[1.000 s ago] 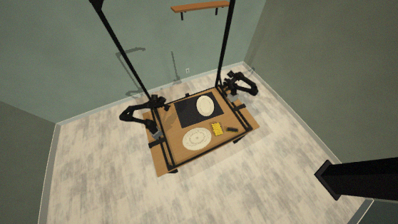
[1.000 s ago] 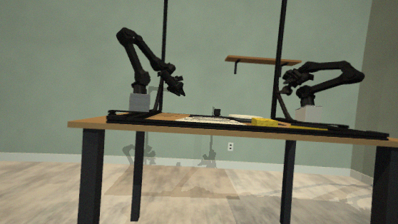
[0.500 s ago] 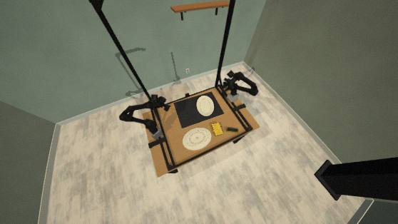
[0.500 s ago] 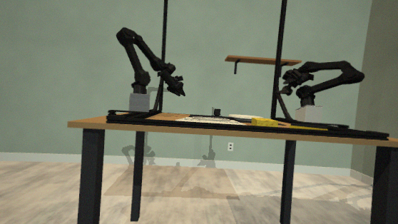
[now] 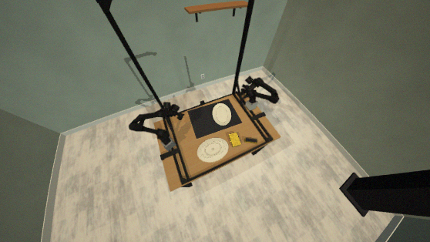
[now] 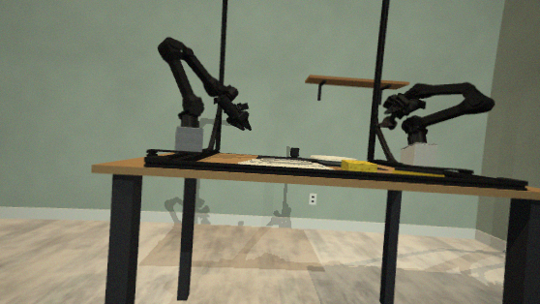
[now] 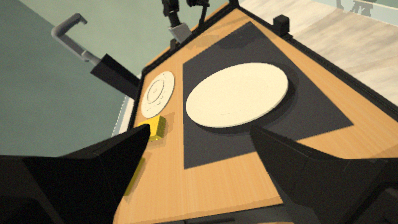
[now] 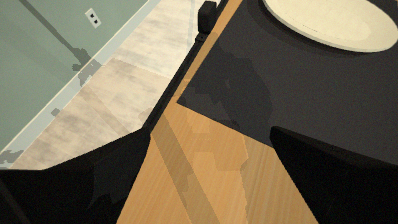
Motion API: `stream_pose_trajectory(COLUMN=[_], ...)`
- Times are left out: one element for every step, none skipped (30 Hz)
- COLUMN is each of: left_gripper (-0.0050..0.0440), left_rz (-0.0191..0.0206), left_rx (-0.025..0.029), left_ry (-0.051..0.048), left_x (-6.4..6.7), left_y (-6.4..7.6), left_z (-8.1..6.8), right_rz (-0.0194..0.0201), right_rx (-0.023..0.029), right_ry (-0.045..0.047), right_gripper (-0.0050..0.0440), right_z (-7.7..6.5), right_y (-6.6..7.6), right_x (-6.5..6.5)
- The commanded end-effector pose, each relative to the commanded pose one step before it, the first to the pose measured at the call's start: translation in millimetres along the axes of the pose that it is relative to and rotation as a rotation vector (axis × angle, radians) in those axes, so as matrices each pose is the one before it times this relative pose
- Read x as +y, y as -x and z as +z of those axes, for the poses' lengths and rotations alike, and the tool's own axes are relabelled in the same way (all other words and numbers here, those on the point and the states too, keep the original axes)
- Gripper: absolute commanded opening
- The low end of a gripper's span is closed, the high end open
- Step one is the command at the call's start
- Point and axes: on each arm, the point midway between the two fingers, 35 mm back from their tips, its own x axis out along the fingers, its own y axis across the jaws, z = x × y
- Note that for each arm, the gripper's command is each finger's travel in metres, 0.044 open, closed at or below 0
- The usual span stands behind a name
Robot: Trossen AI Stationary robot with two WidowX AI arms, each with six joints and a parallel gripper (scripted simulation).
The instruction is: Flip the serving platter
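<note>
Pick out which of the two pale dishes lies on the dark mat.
The oval dish; the other dish lies off the mat, beside the yellow sponge.

The light is soft and a bit dim, and the corners of the top view look darker. Dark shadows of the arms fall on the green wall and the pale floor (image 5: pixel 127 200) (image 6: pixel 232 261). The oval plate (image 7: pixel 237 95) (image 8: pixel 335 22) has a thin dark shadow beside it. Small things look grainy and a little fuzzy, with jagged edges, and I see no bright glare
</note>
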Motion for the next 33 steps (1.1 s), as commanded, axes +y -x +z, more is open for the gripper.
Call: stream_pose_trajectory(left_gripper=[0.0440, 0.0440, 0.0440, 0.0440, 0.0440, 0.0440, 0.0440, 0.0440, 0.0440, 0.0440, 0.0440, 0.0440, 0.0440, 0.0440, 0.0440, 0.0440, 0.0440, 0.0440, 0.0440, 0.0440, 0.0440, 0.0440, 0.0440, 0.0440, 0.0440, 0.0440, 0.0440, 0.0440, 0.0440, 0.0440, 0.0440, 0.0440, 0.0440], left_rz=[0.00145, 0.00187, 0.00231, 0.00234, 0.00222, 0.00146, 0.00142, 0.00141, 0.00000, 0.00000, 0.00142, 0.00242, 0.00199, 0.00147, 0.00146, 0.00145, 0.00145, 0.00144, 0.00145, 0.00141, 0.00142, 0.00139, 0.00137, 0.00138, 0.00141, 0.00000, 0.00000, 0.00142, 0.00000, 0.00000, 0.00000, 0.00000, 0.00000], left_rx=[0.00137, 0.00157, 0.00168, 0.00143, 0.00112, 0.00061, 0.00051, 0.00041, 0.00000, 0.00000, 0.00033, 0.00037, 0.00012, -0.00002, -0.00011, -0.00020, -0.00029, -0.00037, -0.00046, -0.00054, -0.00063, -0.00070, -0.00078, -0.00088, -0.00097, 0.00000, 0.00000, -0.00103, 0.00000, 0.00000, 0.00000, 0.00000, 0.00000], left_ry=[-0.00193, -0.00247, -0.00306, -0.00312, -0.00299, -0.00197, -0.00194, -0.00193, 0.00000, 0.00000, -0.00195, -0.00337, -0.00279, -0.00208, -0.00208, -0.00210, -0.00211, -0.00212, -0.00214, -0.00211, -0.00215, -0.00212, -0.00212, -0.00216, -0.00424, 0.00000, 0.00000, -0.01096, -0.00076, -0.00048, -0.00012, -0.00001, 0.00000], left_x=[0.23, 0.30, 0.38, 0.40, 0.38, 0.25, 0.25, 0.25, 0.00, 0.00, 0.26, 0.44, 0.37, 0.28, 0.28, 0.28, 0.28, 0.28, 0.29, 0.28, 0.29, 0.28, 0.28, 0.29, 0.30, 0.00, 0.00, 0.30, 0.00, 0.00, 0.00, 0.00, 0.00], left_y=[-0.05, -0.06, -0.07, -0.06, -0.05, -0.03, -0.03, -0.03, 0.00, 0.00, -0.03, -0.04, -0.03, -0.02, -0.02, -0.02, -0.02, -0.02, -0.02, -0.01, -0.01, -0.01, -0.01, -0.01, -0.01, 0.00, 0.00, -0.01, 0.00, 0.00, 0.00, 0.00, 0.00], left_z=[-0.33, -0.39, -0.44, -0.40, -0.33, -0.20, -0.18, -0.16, 0.00, 0.00, -0.14, -0.21, -0.14, -0.08, -0.07, -0.05, -0.04, -0.02, 0.00, 0.01, 0.03, 0.04, 0.06, 0.07, 0.08, 0.00, 0.00, 0.08, 0.00, 0.00, 0.00, 0.00, 0.00], right_rz=[-0.00581, -0.00766, -0.00932, -0.00941, -0.00895, -0.00590, -0.00584, -0.00588, 0.00000, 0.00000, -0.00606, -0.01073, -0.00909, -0.00693, -0.00709, -0.00729, -0.00752, -0.00771, -0.00798, -0.00802, -0.00835, -0.00842, -0.00857, -0.00889, -0.00917, 0.00000, 0.00000, -0.00910, 0.00000, 0.00000, 0.00000, 0.00000, 0.00000], right_rx=[-0.00198, -0.00261, -0.00314, -0.00316, -0.00312, -0.00211, -0.00204, -0.00200, 0.00000, 0.00000, -0.00185, -0.00294, -0.00243, -0.00176, -0.00164, -0.00151, -0.00136, -0.00119, -0.00100, -0.00077, -0.00054, -0.00028, 0.00000, 0.00031, 0.00064, 0.00000, 0.00000, 0.00114, 0.00000, 0.00000, 0.00000, 0.00000, 0.00000], right_ry=[0.03842, 0.05114, 0.06218, 0.05656, 0.02771, 0.03647, 0.03629, 0.03671, 0.00000, 0.00000, 0.07556, 0.04562, 0.03142, 0.03770, 0.03783, 0.03795, 0.03782, 0.03826, 0.03697, 0.03826, 0.03713, 0.03723, 0.03816, 0.03864, 0.03732, 0.00000, 0.00000, 0.07736, 0.00000, 0.00000, 0.00000, 0.00000, 0.00000], right_gripper=[0.0440, 0.0440, 0.0440, 0.0440, 0.0440, 0.0440, 0.0440, 0.0440, 0.0440, 0.0440, 0.0440, 0.0440, 0.0440, 0.0440, 0.0440, 0.0440, 0.0440, 0.0440, 0.0440, 0.0440, 0.0440, 0.0440, 0.0440, 0.0440, 0.0440, 0.0440, 0.0440, 0.0440, 0.0440, 0.0440, 0.0440, 0.0440, 0.0440], right_z=[2.66, 3.05, 3.00, 2.16, 1.30, 0.58, 0.27, -0.01, 0.00, 0.00, -0.29, -1.39, -1.62, -1.44, -1.70, -1.95, -2.20, -2.42, -2.66, -2.81, -3.05, -3.18, -3.34, -3.55, -3.74, 0.00, 0.00, -3.79, 0.00, 0.00, 0.00, 0.00, 0.00], right_y=[0.14, 0.31, 0.61, 0.86, 1.02, 0.77, 0.83, 0.90, 0.00, 0.00, 0.98, 1.87, 1.69, 1.34, 1.41, 1.48, 1.56, 1.63, 1.71, 1.74, 1.84, 1.87, 1.93, 2.02, 2.10, 0.00, 0.00, 2.11, 0.00, 0.00, 0.00, 0.00, 0.00], right_x=[-6.09, -8.06, -9.96, -10.11, -9.55, -6.20, -6.02, -5.91, 0.00, 0.00, -5.88, -9.88, -7.92, -5.75, -5.60, -5.47, -5.34, -5.17, -5.04, -4.76, -4.65, -4.39, -4.19, -4.05, -3.88, 0.00, 0.00, -3.59, 0.00, 0.00, 0.00, 0.00, 0.00])
